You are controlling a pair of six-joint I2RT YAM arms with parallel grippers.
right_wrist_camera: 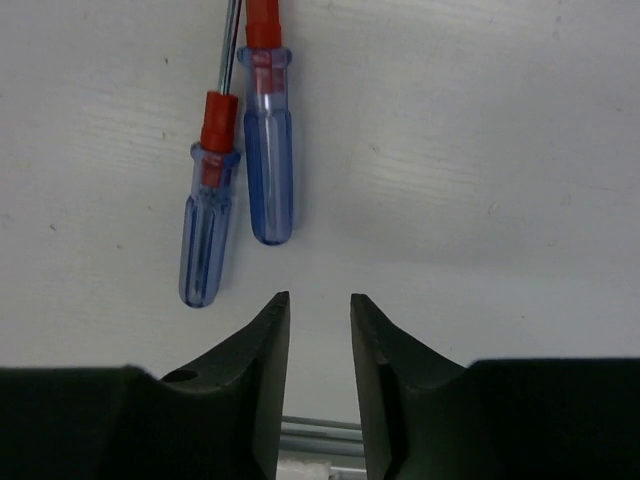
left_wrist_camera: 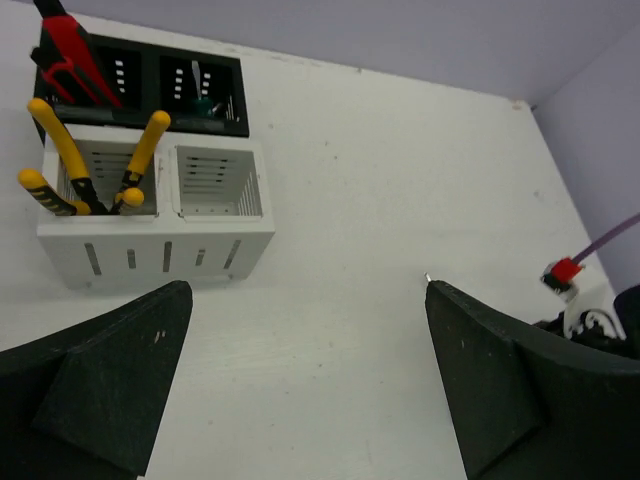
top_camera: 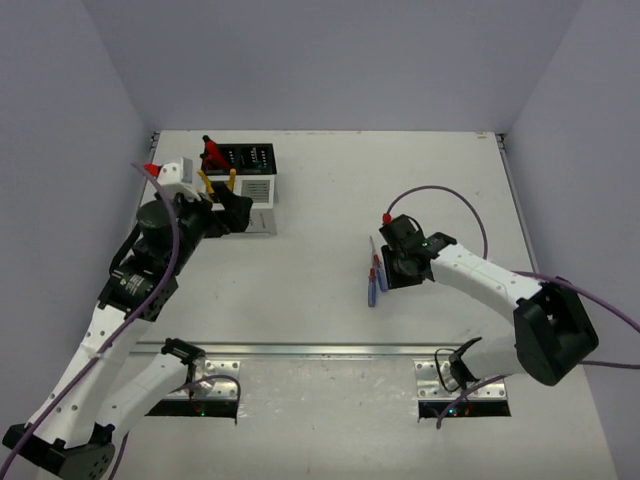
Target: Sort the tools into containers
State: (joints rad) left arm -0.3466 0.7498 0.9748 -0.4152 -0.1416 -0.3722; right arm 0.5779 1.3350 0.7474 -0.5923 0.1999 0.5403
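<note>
Clearly the sorting is well along: in the left wrist view the yellow-handled pliers [left_wrist_camera: 145, 150] stand in the left compartment of the white bin [left_wrist_camera: 150, 255]. The red cutters [left_wrist_camera: 75, 65] and a green-handled screwdriver [left_wrist_camera: 205, 103] sit in separate compartments of the black bin [left_wrist_camera: 150, 95] just behind it. What is left lies out on the desk [left_wrist_camera: 380, 180], well apart from the bins: two blue-handled screwdrivers with red collars, side by side and almost parallel, the left screwdriver [right_wrist_camera: 207, 230] and the right screwdriver [right_wrist_camera: 268, 170].

The left gripper [left_wrist_camera: 308, 290] hovers just in front of the white bin, its fingers spread wide and empty. The right gripper [right_wrist_camera: 316, 300] hangs near the butt ends of the two handles, its fingers drawn in to a narrow gap with nothing between them.

So the step in hand looks like picking up one of the blue screwdrivers. I judge the next move calls for widening that gap, sliding forward over one handle and lowering astride it. The two lie so close together that the fingers risk nudging the neighbour.
</note>
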